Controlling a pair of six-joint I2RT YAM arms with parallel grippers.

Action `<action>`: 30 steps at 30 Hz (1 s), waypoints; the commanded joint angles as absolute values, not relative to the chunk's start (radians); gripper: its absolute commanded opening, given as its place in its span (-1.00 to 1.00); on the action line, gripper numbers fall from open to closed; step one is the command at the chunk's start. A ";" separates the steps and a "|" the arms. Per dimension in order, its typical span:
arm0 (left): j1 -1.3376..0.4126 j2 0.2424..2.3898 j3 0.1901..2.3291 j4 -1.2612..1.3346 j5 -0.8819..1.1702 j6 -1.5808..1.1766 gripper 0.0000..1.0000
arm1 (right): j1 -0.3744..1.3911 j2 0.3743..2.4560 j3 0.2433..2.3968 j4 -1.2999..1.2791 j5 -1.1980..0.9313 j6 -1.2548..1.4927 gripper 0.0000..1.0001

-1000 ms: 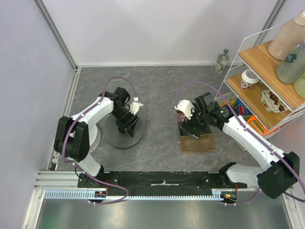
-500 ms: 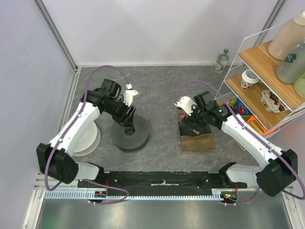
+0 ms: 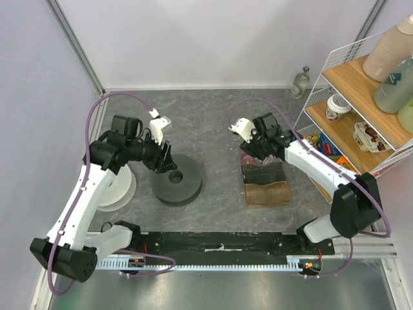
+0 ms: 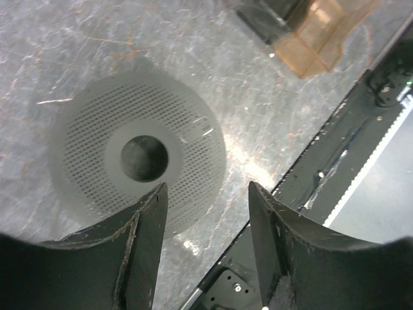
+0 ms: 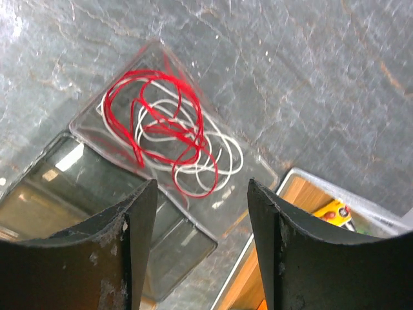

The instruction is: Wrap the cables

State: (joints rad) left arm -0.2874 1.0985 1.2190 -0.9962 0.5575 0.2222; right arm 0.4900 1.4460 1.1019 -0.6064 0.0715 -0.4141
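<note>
R gripper (image 5: 201, 187) has shifted off brown box (image 3: 268, 190) to hover over thin curly red wire (image 5: 161, 123), tangled w/ white wire (image 5: 229, 152) in clear plastic tray (image 5: 222, 206), fingers apart, empty; L gripper (image 4: 206, 190), apart & empty, drew back to edge of grey perforated disc (image 4: 84, 139), so prob. pick-up next, wrapping not begun.
</note>
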 commanded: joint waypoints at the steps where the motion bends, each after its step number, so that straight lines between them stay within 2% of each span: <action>1: -0.285 1.040 1.167 -0.904 0.695 0.169 0.22 | 0.489 1.512 1.152 -0.497 0.035 -0.492 0.29; 9: -0.285 0.904 1.069 -0.775 0.798 0.120 0.27 | 0.488 1.614 1.166 -0.445 0.028 -0.571 0.21; 14: -0.285 0.859 1.035 -0.727 0.755 0.109 0.27 | 0.489 1.637 1.173 -0.443 0.017 -0.594 0.01; 21: -0.285 0.873 1.049 -0.726 0.706 0.089 0.27 | 0.488 1.643 1.170 -0.457 0.015 -0.638 -0.48; 25: -0.285 0.871 1.066 -0.726 0.707 0.068 0.27 | 0.485 1.620 1.183 -0.509 0.008 -0.655 -1.00; 30: -0.284 0.873 1.081 -0.719 0.719 0.055 0.27 | 0.479 1.501 1.236 -0.646 -0.054 -0.652 -1.00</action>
State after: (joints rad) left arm -0.2874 0.8745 1.0420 -0.7670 0.7086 0.1013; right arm 0.4866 1.6272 1.1561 -0.5449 0.0074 -0.6403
